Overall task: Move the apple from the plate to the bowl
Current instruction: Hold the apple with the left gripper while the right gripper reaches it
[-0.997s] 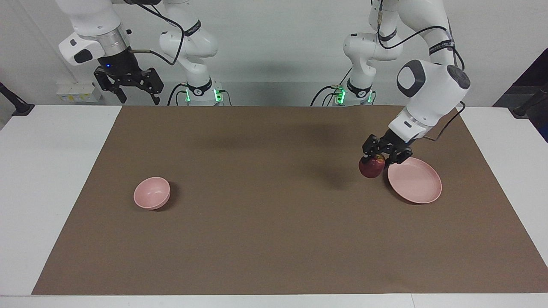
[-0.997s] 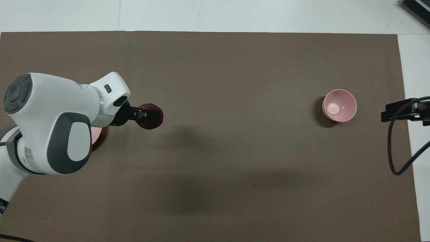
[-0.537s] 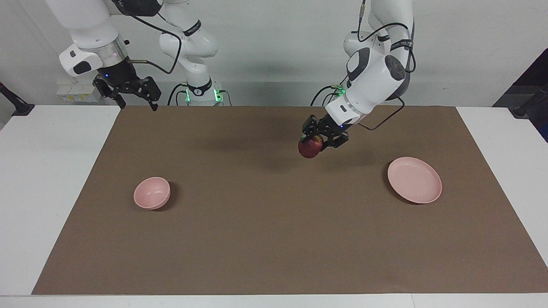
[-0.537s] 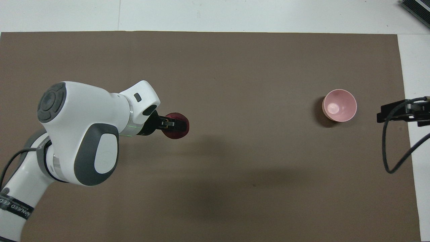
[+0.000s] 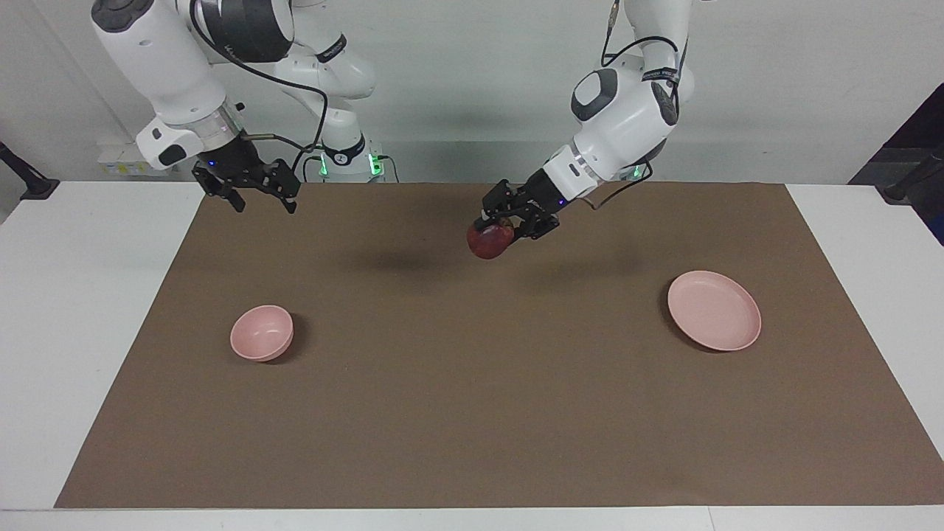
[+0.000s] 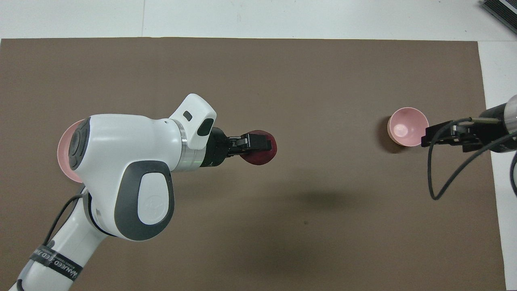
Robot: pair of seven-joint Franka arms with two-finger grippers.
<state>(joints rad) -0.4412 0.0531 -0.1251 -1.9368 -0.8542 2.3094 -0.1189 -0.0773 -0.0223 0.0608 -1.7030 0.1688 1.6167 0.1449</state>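
My left gripper (image 5: 503, 224) is shut on the dark red apple (image 5: 490, 241) and holds it in the air over the middle of the brown mat, between plate and bowl. In the overhead view the gripper (image 6: 258, 142) lies across the apple (image 6: 261, 152). The pale pink plate (image 5: 714, 310) lies bare toward the left arm's end; in the overhead view the left arm hides most of the plate (image 6: 64, 155). The small pink bowl (image 5: 262, 333) stands empty toward the right arm's end, also seen from overhead (image 6: 407, 126). My right gripper (image 5: 255, 198) is open and empty, raised over the mat's edge at that end.
A brown mat (image 5: 472, 413) covers most of the white table (image 5: 88, 295). The right arm's cable (image 6: 448, 169) hangs beside the bowl in the overhead view.
My left gripper has carried the apple from beside the plate to over the middle of the mat, toward the bowl. My right gripper has moved down and in over the mat's edge.
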